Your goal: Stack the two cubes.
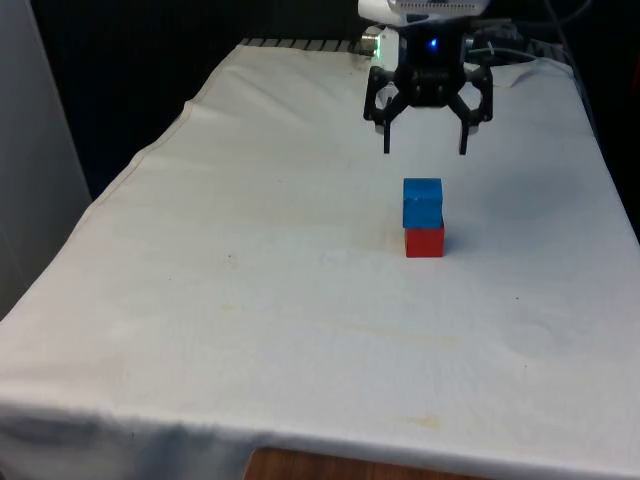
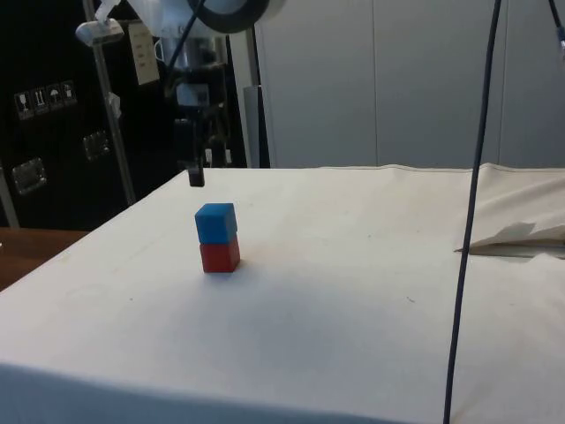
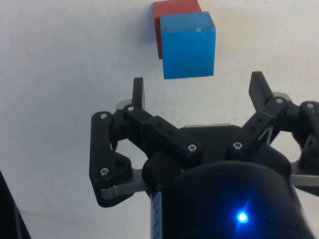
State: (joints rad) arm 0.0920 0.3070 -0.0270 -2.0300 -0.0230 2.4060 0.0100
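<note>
Front view: blue cube sits on red cube, set right of the front view's centre, on the white tabletop. Gripper hangs above and behind the stack, jaws spread wide, holding nothing.

Side view: stack stands clear of the gripper; blue cube squarely upon red cube.

Wrist view: both cubes lie ahead of the gripper, beyond the fingertips; any retreat would go up and away from the stack.

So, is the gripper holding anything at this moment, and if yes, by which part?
Nothing is held. The gripper is open and hangs above the blue cube, which sits on the red cube, apart from both fingers.
</note>
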